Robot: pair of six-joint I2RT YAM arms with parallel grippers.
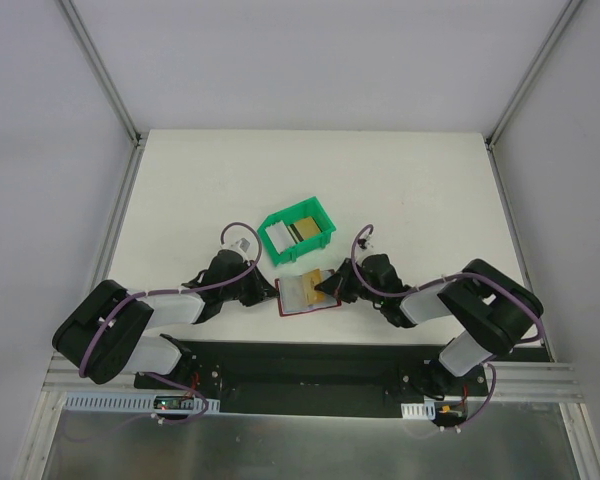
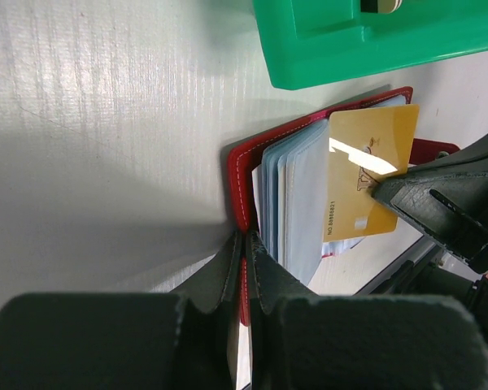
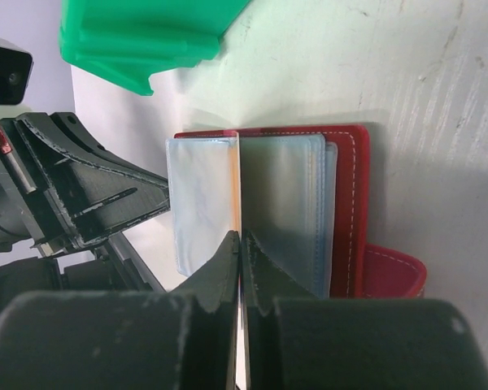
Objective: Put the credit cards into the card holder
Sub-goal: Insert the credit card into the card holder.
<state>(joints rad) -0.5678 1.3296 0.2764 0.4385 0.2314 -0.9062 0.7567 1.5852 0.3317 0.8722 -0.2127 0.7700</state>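
While card holder (image 1: 305,294) lies open on surface (image 1: 430,200) just in front of green bin (image 1: 297,230), L jaws pinch its red cover edge; R jaws pinch gold card (image 2: 366,175) over pockets (image 2: 297,195).

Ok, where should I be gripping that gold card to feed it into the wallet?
Pinch the gold card across its flat faces at the edge farthest from the pale pockets, coming from the right arm's side, as the right tool does. It is thin, and its other edge overlaps the pockets, so that edge must stay free.
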